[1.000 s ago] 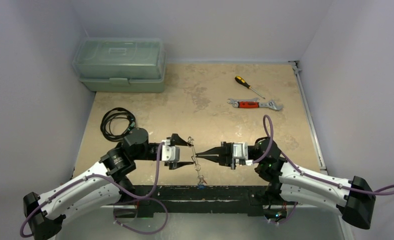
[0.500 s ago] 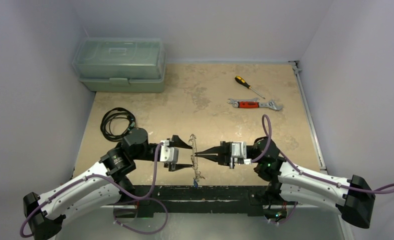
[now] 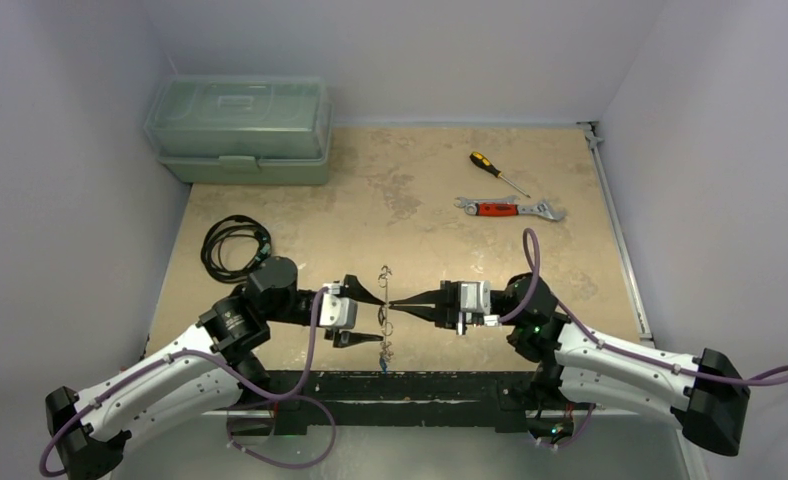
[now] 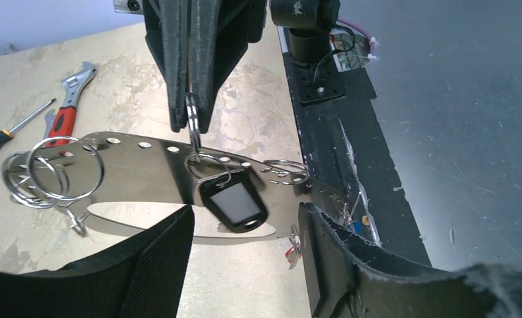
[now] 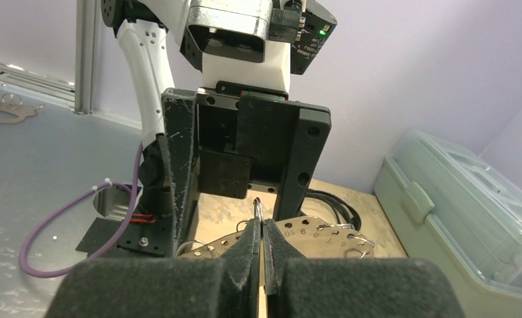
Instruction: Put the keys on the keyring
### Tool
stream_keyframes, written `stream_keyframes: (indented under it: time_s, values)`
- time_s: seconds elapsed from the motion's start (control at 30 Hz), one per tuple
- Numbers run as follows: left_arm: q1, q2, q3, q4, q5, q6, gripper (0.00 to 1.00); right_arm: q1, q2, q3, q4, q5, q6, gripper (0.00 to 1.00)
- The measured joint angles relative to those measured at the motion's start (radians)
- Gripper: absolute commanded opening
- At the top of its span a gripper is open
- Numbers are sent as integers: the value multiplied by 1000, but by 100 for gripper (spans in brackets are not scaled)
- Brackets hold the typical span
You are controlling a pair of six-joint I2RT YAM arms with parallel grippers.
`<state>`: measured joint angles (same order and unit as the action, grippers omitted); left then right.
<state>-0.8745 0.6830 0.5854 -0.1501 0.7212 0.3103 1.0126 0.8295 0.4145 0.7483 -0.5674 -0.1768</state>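
Note:
The keyring (image 3: 384,312) is a flat silvery loop with numbered holes and small split rings, and it hangs edge-on between the two grippers. My right gripper (image 3: 394,305) is shut on a small split ring (image 5: 258,211) hooked in the loop (image 5: 321,232) and holds it off the table. My left gripper (image 3: 367,316) is open, with both fingers on the left side of the loop (image 4: 132,165), apart from it. A black tag (image 4: 232,203) hangs from the held ring. A red tag (image 4: 289,254) and a blue tag (image 4: 356,225) dangle at the loop's near end.
A green toolbox (image 3: 238,128) stands at the back left and a coiled black cable (image 3: 233,245) lies left of my left arm. A screwdriver (image 3: 497,172) and a red-handled wrench (image 3: 510,208) lie at the back right. The black base rail (image 3: 420,385) runs along the near edge.
My right gripper has carried the keyring a little to the left. My left gripper, still open, has drawn back slightly and shifted toward the near edge.

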Motion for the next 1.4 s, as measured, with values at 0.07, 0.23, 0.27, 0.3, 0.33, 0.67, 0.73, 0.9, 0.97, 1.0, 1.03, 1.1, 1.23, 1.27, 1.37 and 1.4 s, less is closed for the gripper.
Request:
stream_keyframes:
  time_s: [0.07, 0.23, 0.27, 0.3, 0.33, 0.67, 0.73, 0.9, 0.97, 1.0, 1.03, 1.1, 1.23, 1.27, 1.37, 1.4]
  values:
    - [5, -1, 0, -2, -1, 0, 50, 0, 3, 0, -2, 0, 0, 0]
    - [11, 0, 2, 4, -19, -4, 41, 0, 15, 0, -4, 0, 0, 0]
    - [13, 2, 2, 6, -23, -4, 41, 0, 18, 0, -6, 0, 0, 0]
    - [13, 4, 3, 8, -27, -4, 44, 0, 19, 0, -8, 0, 0, 0]
    - [14, 8, 4, 10, -32, -5, 49, 0, 23, 0, -8, 0, 0, 0]
    - [15, 29, 8, 46, -53, -42, 18, 0, 35, 0, -18, 0, 0, 0]
    - [15, 26, 8, 57, -53, -43, 12, 0, 35, 0, -18, 0, 0, 0]
    - [17, 32, 12, 54, -54, -48, 0, 0, 35, 0, -20, 0, 0, 0]
    - [17, 39, 18, 51, -55, -48, 0, 0, 35, 0, -20, 0, 0, 0]
    - [17, 41, 20, 48, -56, -48, 0, 0, 35, 0, -21, 0, 0, 0]
    - [17, 42, 23, 42, -56, -47, 0, 0, 35, 0, -21, 0, 0, 0]
    - [17, 41, 31, 26, -58, -44, 0, 0, 35, 0, -21, 1, -1, 0]
    - [17, 37, 39, 2, -64, -38, 0, 0, 38, 0, -22, 13, -3, 0]
    - [17, 34, 39, 1, -64, -38, 0, 0, 43, 0, -22, 21, -5, 0]
    - [18, 26, 39, -15, -74, -38, 0, 0, 71, 3, -31, 35, -12, 0]
    - [21, 26, 39, -24, -76, -38, 0, 0, 77, 9, -38, 39, -16, 0]
